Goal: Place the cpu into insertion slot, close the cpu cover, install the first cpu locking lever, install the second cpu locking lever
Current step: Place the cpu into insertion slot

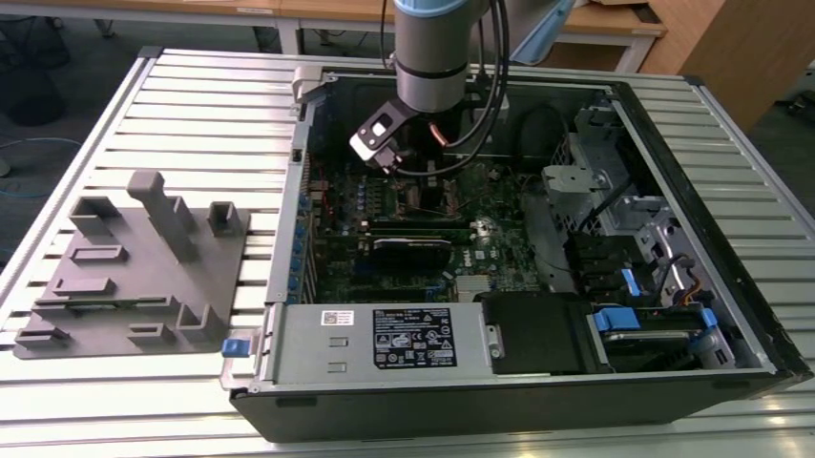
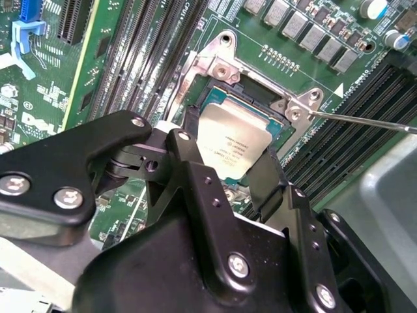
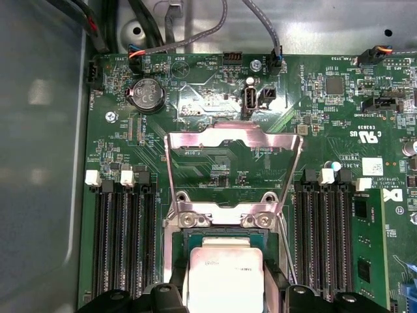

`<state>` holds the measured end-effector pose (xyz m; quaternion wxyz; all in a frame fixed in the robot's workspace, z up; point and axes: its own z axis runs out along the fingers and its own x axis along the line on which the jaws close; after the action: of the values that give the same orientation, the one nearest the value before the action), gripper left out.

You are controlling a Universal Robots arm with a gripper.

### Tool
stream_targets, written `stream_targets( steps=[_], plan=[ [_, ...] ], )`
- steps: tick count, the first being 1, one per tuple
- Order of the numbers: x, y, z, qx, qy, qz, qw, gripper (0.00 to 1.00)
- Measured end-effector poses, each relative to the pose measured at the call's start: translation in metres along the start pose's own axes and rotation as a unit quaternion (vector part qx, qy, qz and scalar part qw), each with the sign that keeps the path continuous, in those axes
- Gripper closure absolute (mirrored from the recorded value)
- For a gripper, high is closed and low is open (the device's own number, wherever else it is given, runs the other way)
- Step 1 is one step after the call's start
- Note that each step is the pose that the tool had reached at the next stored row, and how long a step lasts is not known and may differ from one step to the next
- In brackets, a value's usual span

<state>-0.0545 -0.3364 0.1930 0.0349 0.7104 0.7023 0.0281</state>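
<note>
The cpu (image 2: 233, 145) flat in claw (image 2: 226, 160)

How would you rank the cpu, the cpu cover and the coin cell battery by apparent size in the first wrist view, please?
1. cpu cover, flipped open
2. cpu, partly hidden
3. coin cell battery

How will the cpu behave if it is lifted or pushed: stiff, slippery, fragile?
The cpu looks thin, flat and metal-topped, so it is probably stiff and light. Its smooth, dull top may be slippery to grip. Being flat and square, it should slide rather than roll or tip.
</note>
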Motion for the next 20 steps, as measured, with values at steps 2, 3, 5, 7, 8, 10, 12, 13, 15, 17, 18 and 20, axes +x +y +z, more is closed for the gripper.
stream_targets(
  steps=[2,3,5,7,8,10,12,13,15,17,18,20],
  plan=[
    [0.0000,0.0000,-0.0006,0.0000,0.0001,0.000,1.0000,0.46],
    [0.0000,0.0001,-0.0008,0.0000,0.0001,0.000,1.0000,0.46],
    [0.0000,0.0001,-0.0008,0.0000,0.0001,0.000,1.0000,0.46],
    [0.0000,0.0001,-0.0009,0.0000,0.0000,0.000,1.0000,0.46],
    [-0.0001,0.0004,-0.0009,0.0001,0.0000,0.000,1.0000,0.46],
    [0.0000,0.0010,-0.0008,0.0001,0.0000,0.000,1.0000,0.46],
    [0.0000,0.0015,-0.0008,0.0000,0.0000,0.000,1.0000,0.46],
    [0.0000,0.0015,-0.0008,0.0001,0.0000,0.000,1.0000,0.46],
    [0.0000,0.0016,-0.0007,0.0001,-0.0001,0.000,1.0000,0.46],
    [0.0000,0.0015,0.0003,0.0002,-0.0002,0.000,1.0000,0.46],
    [-0.0001,0.0014,0.0008,0.0004,-0.0005,0.000,1.0000,0.46],
    [0.0000,0.0014,0.0021,0.0001,-0.0003,0.000,1.0000,0.46]
  ],
)
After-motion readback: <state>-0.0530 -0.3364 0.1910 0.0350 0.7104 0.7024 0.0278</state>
